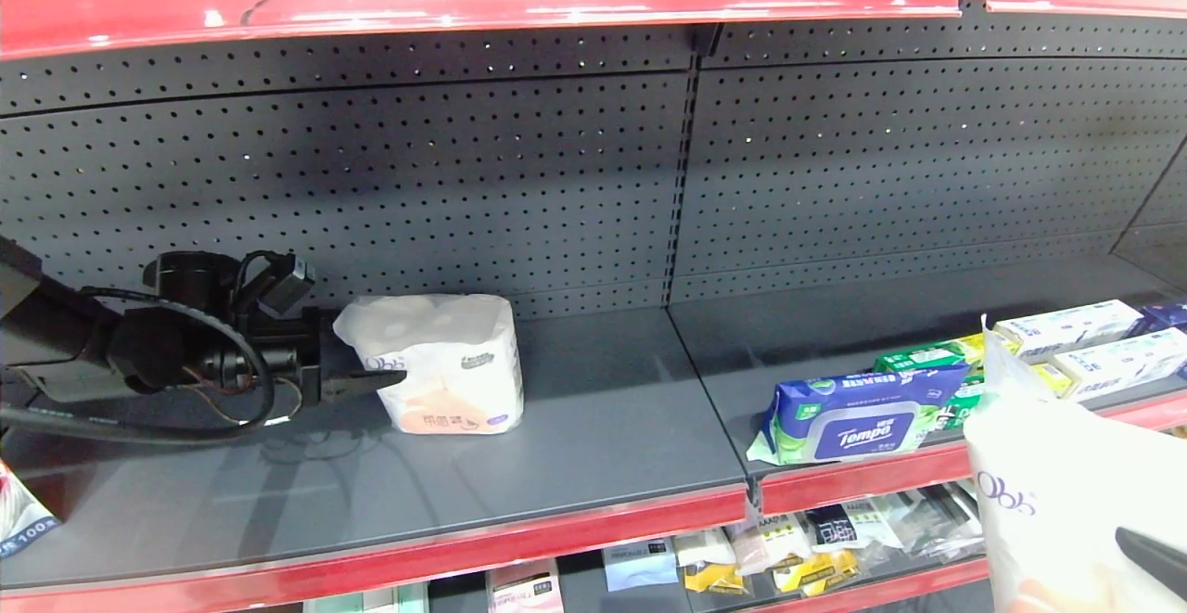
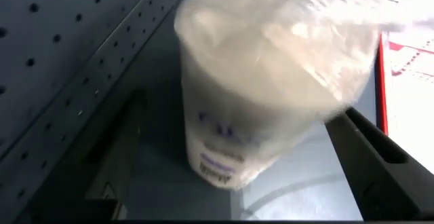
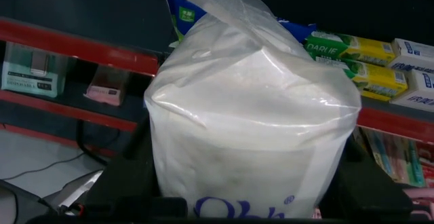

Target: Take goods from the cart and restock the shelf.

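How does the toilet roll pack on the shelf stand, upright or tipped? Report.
Upright: the toilet roll pack rests on its base on the shelf, inside the open left gripper.

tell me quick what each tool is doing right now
left tool: open, straddling the toilet paper pack on the shelf.
right tool: closed on a second toilet paper pack, in front of the shelf.

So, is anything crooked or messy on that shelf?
Only the blue wipes pack: it lies tilted at the shelf front, seemingly propped on the green boxes. The toilet paper pack stands straight; the right tool holds a second toilet paper pack.
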Available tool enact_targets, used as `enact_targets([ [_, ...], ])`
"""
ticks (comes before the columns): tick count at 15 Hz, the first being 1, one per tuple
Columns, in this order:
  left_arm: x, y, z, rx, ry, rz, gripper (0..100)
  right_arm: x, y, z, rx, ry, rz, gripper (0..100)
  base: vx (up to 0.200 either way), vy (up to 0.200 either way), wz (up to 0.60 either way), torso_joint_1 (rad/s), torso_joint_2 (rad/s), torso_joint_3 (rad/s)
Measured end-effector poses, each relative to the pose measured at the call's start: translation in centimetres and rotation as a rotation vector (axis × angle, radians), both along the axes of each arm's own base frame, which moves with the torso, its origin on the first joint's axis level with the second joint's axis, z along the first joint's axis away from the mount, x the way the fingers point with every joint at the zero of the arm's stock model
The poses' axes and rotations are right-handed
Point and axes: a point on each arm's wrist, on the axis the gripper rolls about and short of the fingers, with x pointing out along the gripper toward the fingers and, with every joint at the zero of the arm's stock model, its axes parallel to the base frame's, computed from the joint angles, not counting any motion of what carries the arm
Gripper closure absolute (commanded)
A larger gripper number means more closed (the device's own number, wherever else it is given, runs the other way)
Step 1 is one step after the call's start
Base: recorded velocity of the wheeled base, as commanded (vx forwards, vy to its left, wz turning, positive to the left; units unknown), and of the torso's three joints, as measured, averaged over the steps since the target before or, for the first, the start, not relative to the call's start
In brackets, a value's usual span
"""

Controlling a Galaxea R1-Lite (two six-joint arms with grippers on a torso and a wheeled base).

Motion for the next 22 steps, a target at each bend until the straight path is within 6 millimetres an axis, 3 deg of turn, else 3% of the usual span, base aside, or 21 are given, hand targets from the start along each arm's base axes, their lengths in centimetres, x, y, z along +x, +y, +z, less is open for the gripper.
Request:
enact_targets([
  [10,1.8,-3.0,0.0,-0.029,-0.008,-0.099,0,0.2,0.0,0.0,-0.005,0.005,0.001,100,0.000,0.000,0.00,0.000,0.00,0.000],
  [19,2.1,-3.9,0.1,-0.022,0.051,-0.060,0,0.4,0.0,0.0,-0.007,0.016,0.001,100,0.000,0.000,0.00,0.000,0.00,0.000],
  [20,2.1,-4.0,0.1,-0.022,0.046,-0.061,100,0.4,0.0,0.0,-0.007,0.016,0.001,100,0.000,0.000,0.00,0.000,0.00,0.000],
  [22,2.2,-4.0,0.2,-0.023,0.041,-0.061,100,0.5,0.0,0.1,-0.007,0.018,0.001,100,0.000,0.000,0.00,0.000,0.00,0.000],
])
